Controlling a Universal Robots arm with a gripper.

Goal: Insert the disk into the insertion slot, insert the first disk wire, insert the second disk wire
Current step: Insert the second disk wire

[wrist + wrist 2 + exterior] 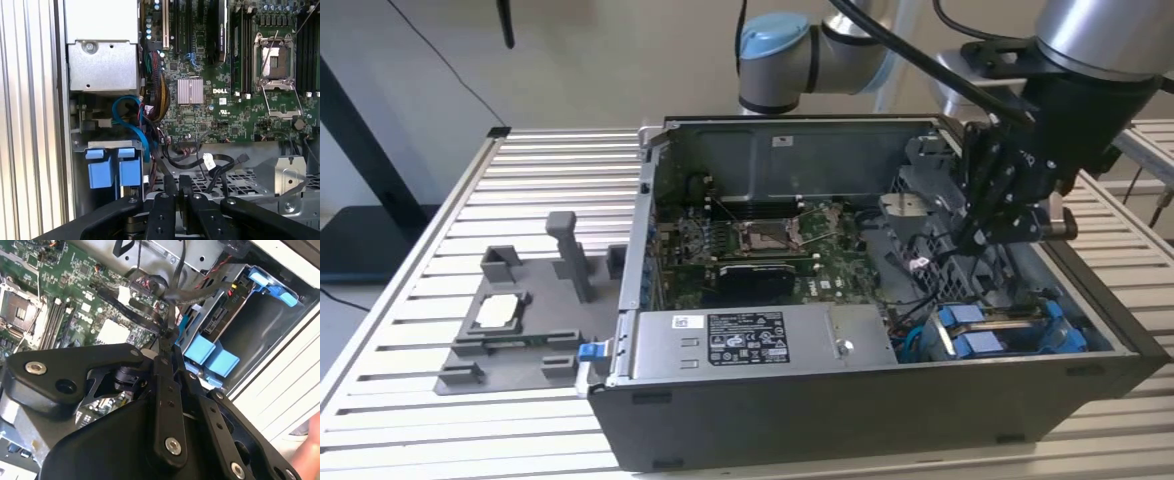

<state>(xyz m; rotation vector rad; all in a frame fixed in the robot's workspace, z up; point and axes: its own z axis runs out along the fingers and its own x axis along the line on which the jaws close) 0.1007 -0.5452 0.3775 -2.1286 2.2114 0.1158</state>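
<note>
Blue end tabs poking up at the near corner of the computer case [854, 410] say the disk [983, 335] already sits in the insertion slot [927, 345], so the carrier holds it square for cabling. The tool [169, 337] hangs inside the case, fingers together, pinched on a dark wire [150, 315] beside the drive cage, apparently so that its plug can meet the disk.

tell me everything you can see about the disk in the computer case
The disk sits inside the insertion slot at the case's front corner, on the exterior view's right, beside the silver power supply. Mostly its bright blue plastic carrier shows: two square blue end tabs side by side, facing into the case. A blue cable loops just above them. The gripper hangs close by, beside the drive cage.
</note>
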